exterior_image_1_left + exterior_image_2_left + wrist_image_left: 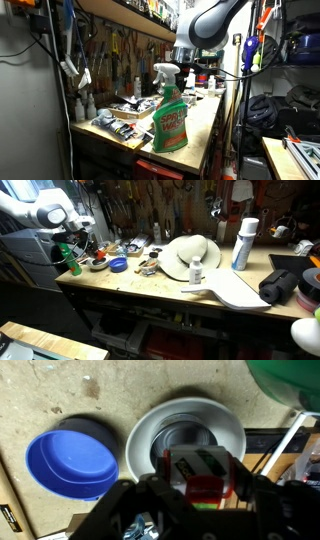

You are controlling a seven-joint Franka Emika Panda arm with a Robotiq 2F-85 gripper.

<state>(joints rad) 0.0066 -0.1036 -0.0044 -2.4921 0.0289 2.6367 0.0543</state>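
In the wrist view my gripper [200, 488] is shut on a small red and white container with a green-marked label [197, 465]. It hangs above a shiny metal bowl [146, 432] on the worn bench top. A blue bowl [70, 462] sits right beside the metal bowl, to its left. Part of a green spray bottle [285, 380] shows at the top right corner. In both exterior views the gripper [184, 62] [86, 232] hovers over the bench near the green spray bottle [168, 118] [68, 258] and the blue bowl [118, 265].
The workbench [150, 284] carries a white hat [190, 252], a tall white can [243, 242], a small white bottle [196, 272], a black bundle [281, 286] and scattered small items [120, 120]. Tools hang on the back wall [150, 205].
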